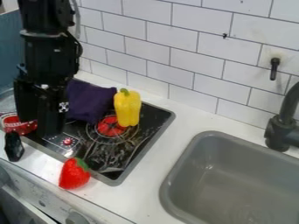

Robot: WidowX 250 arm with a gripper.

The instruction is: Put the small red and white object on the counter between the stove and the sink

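The stovetop [126, 164] looks smooth and glossy, the cloth [89, 99] soft and matt. The yellow pepper [127, 108] and strawberry [74, 174] have a shiny, plastic look; the sink [234, 179] is smooth grey with a dull sheen, and the wall tiles [196, 46] are smooth.

Cloth [92, 103] on stove [135, 146] (left of sink [234, 179])

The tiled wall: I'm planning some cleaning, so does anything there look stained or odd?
Yes: a brownish smudge surrounds the top of the black wall fixture, and a small dark spot sits farther left; both stand out against the white tiles.
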